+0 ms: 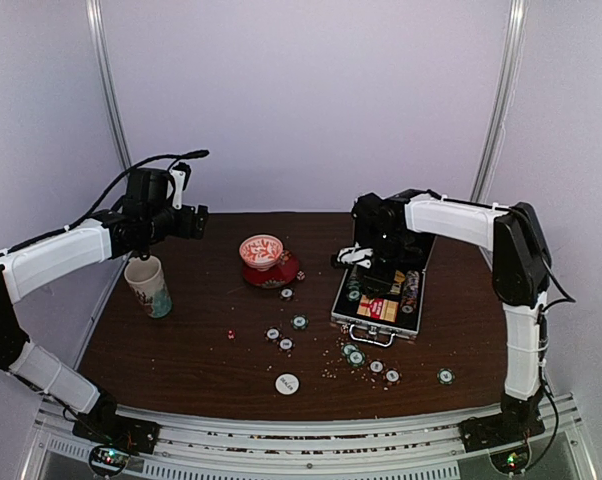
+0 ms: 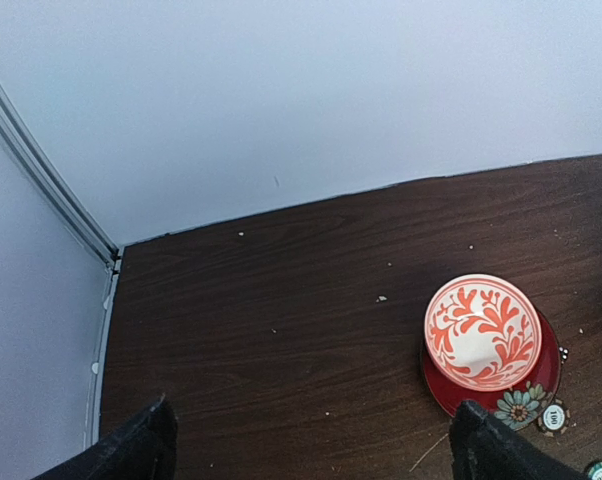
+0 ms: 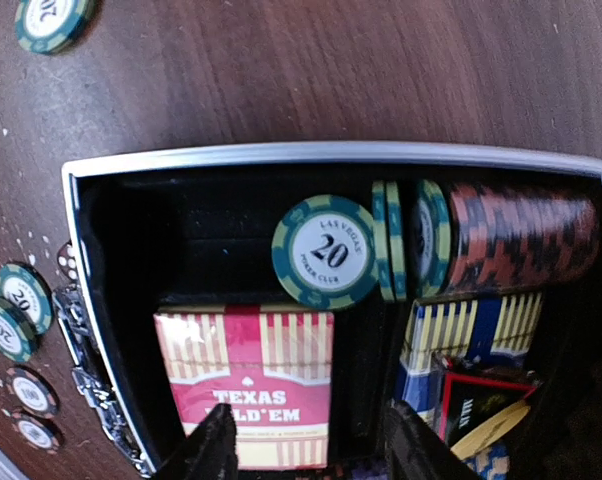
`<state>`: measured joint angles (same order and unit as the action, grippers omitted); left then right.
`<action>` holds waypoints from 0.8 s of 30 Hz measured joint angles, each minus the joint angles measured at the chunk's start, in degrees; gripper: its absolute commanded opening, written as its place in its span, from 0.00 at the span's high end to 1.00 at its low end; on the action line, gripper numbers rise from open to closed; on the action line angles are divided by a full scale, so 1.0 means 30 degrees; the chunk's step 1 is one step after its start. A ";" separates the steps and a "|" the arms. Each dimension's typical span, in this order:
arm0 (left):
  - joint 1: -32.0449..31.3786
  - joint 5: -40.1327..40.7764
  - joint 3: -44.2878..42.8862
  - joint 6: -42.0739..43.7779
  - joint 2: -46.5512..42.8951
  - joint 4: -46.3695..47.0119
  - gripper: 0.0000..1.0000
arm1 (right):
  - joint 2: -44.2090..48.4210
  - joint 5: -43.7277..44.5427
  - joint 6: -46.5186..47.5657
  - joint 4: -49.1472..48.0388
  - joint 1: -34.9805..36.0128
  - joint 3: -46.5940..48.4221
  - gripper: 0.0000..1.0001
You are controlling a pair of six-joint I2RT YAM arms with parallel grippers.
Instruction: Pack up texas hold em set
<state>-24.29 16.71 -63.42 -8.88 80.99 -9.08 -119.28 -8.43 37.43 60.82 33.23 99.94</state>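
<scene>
- The right tool [image 3: 311,450] is hovering directly over the open briefcase [image 1: 379,305]. Its two fingers are standing apart and gripping nothing.
- Just beneath it, the red-yellow card box [image 3: 246,385] is lying flat in its compartment.
- Beside the box, a green chip marked 20 [image 3: 329,250] is leaning face-out against a row of chips [image 3: 511,235] standing on edge in their slot. It is probably not seated yet, which would explain the tool waiting overhead.
- The briefcase is sitting on the right half of the tabletop [image 1: 181,350], with its handle facing the near edge.
- Loose chips [image 1: 299,322] are lying scattered in front of and to the left of the briefcase. Several are crowding its front wall, leaving finger room looking tight there.
- A white disc [image 1: 287,383] is resting near the front edge, and a tiny red die [image 1: 230,334] is sitting further left.
- The left tool [image 2: 316,455] is hanging high over the far left corner, wide open and empty. It seems to be leaving the middle free.
- Below it, a patterned paper cup [image 1: 149,286] is standing, with a red-white bowl [image 2: 481,330] on its saucer to the right. Open wood is lying between them.
</scene>
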 measured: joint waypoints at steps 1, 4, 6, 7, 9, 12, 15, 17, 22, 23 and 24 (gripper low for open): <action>0.0000 0.0000 0.0000 0.0000 0.0000 0.0000 0.03 | -0.0029 0.0270 -0.0284 -0.0175 0.0262 0.0000 0.40; 0.0000 -0.0007 0.0000 0.0000 0.0000 0.0000 0.03 | -0.0175 0.1501 -0.0729 -0.1078 0.1246 0.0000 0.32; 0.0000 -0.0007 0.0000 0.0000 0.0000 0.0000 0.03 | -0.0328 0.2521 -0.0780 -0.1843 0.1872 -0.0029 0.29; 0.0000 -0.0007 0.0000 0.0000 0.0000 0.0000 0.03 | -0.0415 0.2994 -0.0845 -0.2208 0.2135 -0.0051 0.29; 0.0000 -0.0007 0.0000 0.0000 0.0000 0.0000 0.03 | -0.0561 0.4014 -0.0903 -0.3002 0.2667 -0.0182 0.28; 0.0000 -0.0007 0.0000 0.0000 0.0000 0.0000 0.03 | -0.0758 0.5355 -0.0903 -0.3825 0.3038 -0.0335 0.26; 0.0000 -0.0007 0.0000 0.0000 0.0000 0.0000 0.03 | -0.0969 0.6470 -0.0838 -0.4481 0.3096 -0.0401 0.24; 0.0000 -0.0015 0.0000 0.0000 0.0000 0.0000 0.03 | -0.1064 0.7002 -0.0678 -0.4736 0.3096 -0.0437 0.22; 0.0000 -0.0015 0.0000 0.0000 0.0000 0.0000 0.03 | -0.1406 0.7832 -0.0306 -0.5042 0.3155 -0.0437 0.17; 0.0000 -0.0015 0.0000 0.0000 0.0000 0.0000 0.03 | -0.1501 0.7898 -0.0226 -0.5049 0.3169 -0.0437 0.16; 0.0000 -0.0015 0.0000 0.0000 0.0000 0.0000 0.03 | -0.1603 0.7934 -0.0138 -0.5056 0.3191 -0.0437 0.16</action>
<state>-24.29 16.67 -63.42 -8.88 80.99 -9.08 -124.09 15.38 37.01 45.65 42.81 98.63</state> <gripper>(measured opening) 0.969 0.827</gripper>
